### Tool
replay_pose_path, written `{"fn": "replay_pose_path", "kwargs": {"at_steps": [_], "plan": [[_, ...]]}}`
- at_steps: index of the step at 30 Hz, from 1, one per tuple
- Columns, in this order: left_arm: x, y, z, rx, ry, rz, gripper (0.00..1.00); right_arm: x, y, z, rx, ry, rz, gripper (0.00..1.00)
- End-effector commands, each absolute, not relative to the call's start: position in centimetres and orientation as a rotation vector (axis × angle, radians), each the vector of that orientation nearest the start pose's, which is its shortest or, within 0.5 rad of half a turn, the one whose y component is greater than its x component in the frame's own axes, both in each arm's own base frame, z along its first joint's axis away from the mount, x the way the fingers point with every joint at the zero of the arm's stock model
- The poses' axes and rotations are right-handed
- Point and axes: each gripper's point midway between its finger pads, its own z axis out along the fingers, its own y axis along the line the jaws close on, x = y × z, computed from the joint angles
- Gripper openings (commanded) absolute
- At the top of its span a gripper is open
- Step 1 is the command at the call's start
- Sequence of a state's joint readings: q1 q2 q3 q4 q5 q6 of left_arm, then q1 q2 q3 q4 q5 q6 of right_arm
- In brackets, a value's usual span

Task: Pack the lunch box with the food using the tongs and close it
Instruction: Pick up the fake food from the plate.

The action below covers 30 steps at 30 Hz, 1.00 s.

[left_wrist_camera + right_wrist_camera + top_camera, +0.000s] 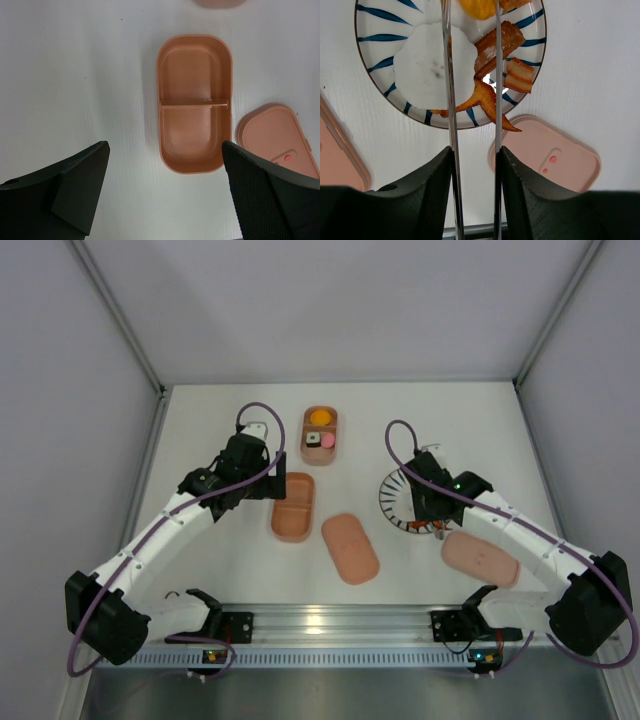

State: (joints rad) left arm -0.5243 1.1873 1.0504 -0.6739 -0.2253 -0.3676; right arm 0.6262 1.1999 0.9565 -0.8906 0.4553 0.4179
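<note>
One lunch box tray (pixel 320 435) at the back holds an orange piece, a sushi roll and a pink piece. A second tray (pixel 293 506) (pixel 195 102) lies empty, just ahead of my open left gripper (pixel 258 480) (pixel 165 147). My right gripper (pixel 432 502) (pixel 476 155) is shut on the tongs (pixel 449 100), whose two silvery arms reach over the striped plate (pixel 372 45). On the plate lie a fried egg (pixel 427 65), brown-red strips (pixel 497 47) and an orange-brown piece (pixel 485 102). The tong tips are out of frame.
Two pink lids lie on the table, one in the middle (pixel 350 548) (pixel 277 137) and one at the right (pixel 480 558) (pixel 555 155) under my right arm. Grey walls enclose the table on three sides. A metal rail (pixel 330 625) runs along the near edge.
</note>
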Motion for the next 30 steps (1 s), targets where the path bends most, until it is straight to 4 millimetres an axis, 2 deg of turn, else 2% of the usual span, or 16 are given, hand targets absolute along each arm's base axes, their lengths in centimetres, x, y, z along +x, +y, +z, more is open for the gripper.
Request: {"fn": "replay_pose_path", "kwargs": {"at_steps": [1, 21, 30], "plan": [[29.2, -13.8, 18.5, 0.062, 2.321, -0.185, 0.99, 23.9, 8.6, 14.6, -0.12, 2.487, -0.256, 0.41], [29.1, -13.8, 18.5, 0.061, 2.323, -0.183, 0.99, 24.6, 9.7, 13.8, -0.213, 2.529, -0.255, 0.4], [29.1, -13.8, 18.4, 0.061, 2.323, -0.18, 0.99, 24.8, 10.5, 14.3, -0.235, 2.531, -0.208, 0.28]]}}
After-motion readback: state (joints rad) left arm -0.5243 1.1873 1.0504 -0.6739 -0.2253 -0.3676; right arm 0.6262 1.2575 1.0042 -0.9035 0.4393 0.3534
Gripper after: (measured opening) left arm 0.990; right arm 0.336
